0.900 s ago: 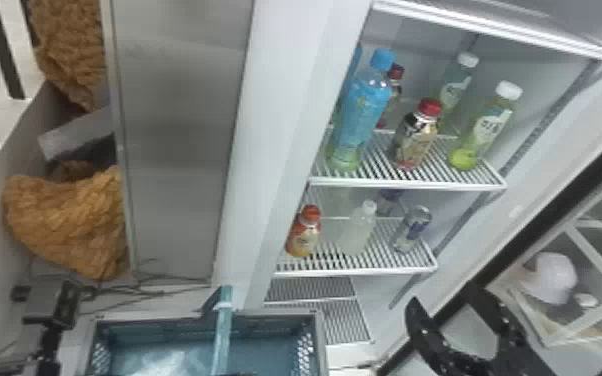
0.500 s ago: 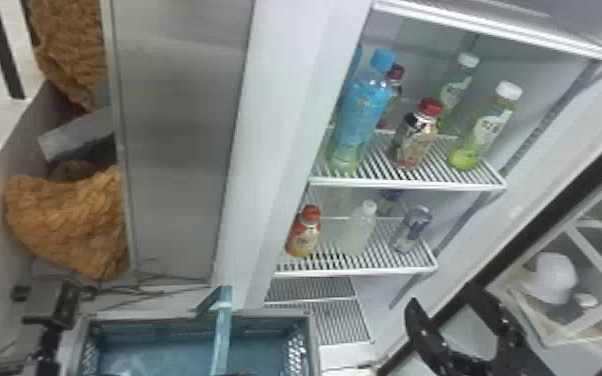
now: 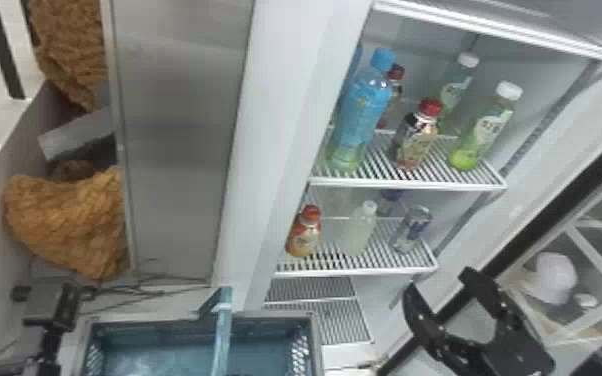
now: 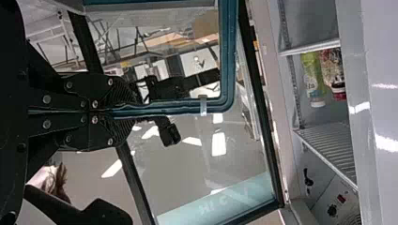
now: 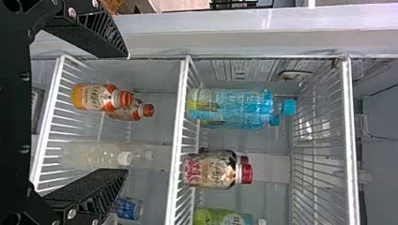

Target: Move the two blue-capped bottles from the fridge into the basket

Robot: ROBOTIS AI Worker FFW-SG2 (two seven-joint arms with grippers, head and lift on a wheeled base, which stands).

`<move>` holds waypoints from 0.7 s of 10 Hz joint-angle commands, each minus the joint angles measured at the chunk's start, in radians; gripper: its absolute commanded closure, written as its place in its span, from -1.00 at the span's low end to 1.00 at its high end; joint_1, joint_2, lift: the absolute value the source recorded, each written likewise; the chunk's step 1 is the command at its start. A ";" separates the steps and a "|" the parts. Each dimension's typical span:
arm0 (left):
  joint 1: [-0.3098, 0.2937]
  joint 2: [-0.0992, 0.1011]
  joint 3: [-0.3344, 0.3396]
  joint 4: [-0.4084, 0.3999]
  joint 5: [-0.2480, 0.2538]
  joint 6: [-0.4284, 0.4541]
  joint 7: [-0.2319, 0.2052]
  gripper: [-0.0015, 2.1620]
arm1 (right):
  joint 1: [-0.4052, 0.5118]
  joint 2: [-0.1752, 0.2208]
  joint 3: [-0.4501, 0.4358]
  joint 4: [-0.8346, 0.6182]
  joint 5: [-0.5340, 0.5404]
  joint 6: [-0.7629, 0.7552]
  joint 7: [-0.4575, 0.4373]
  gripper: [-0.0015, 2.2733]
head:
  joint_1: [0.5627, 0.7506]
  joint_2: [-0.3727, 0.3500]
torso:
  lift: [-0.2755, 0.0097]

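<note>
The two blue-capped plastic bottles point(image 5: 230, 104) stand on the upper white wire shelf point(image 3: 407, 183) of the fridge, one behind the other, beside a dark red-capped bottle point(image 3: 416, 137). The black right gripper point(image 3: 439, 283) is near the fridge, with its fingers open and empty, while the black left gripper point(image 4: 133, 111) has its fingers closed on the blue handle point(image 3: 222, 332) of the grey-blue plastic basket point(image 3: 265, 316).

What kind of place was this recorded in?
Probably a shop or a shop-like test space: an upright fridge with wire shelves, assorted bottled drinks like the blue-capped bottle, and a blue basket.
</note>
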 commanded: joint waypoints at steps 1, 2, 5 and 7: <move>-0.002 -0.001 0.001 0.000 0.001 0.001 0.000 0.06 | -0.021 0.001 0.008 -0.021 0.010 0.029 -0.017 -0.88 | 0.41 -0.94 | 0.40; -0.002 -0.001 0.001 0.000 0.003 0.001 0.000 0.06 | -0.038 0.001 0.016 -0.041 0.018 0.085 -0.032 -0.88 | 0.41 -0.94 | 0.40; 0.000 -0.003 0.001 0.000 0.005 0.001 0.003 0.06 | -0.102 0.001 0.052 -0.068 0.032 0.159 -0.091 -0.88 | 0.41 -0.94 | 0.40; -0.002 -0.003 -0.001 0.005 0.003 0.001 0.006 0.06 | -0.151 0.001 0.078 -0.065 0.038 0.169 -0.129 -0.88 | 0.41 -0.94 | 0.40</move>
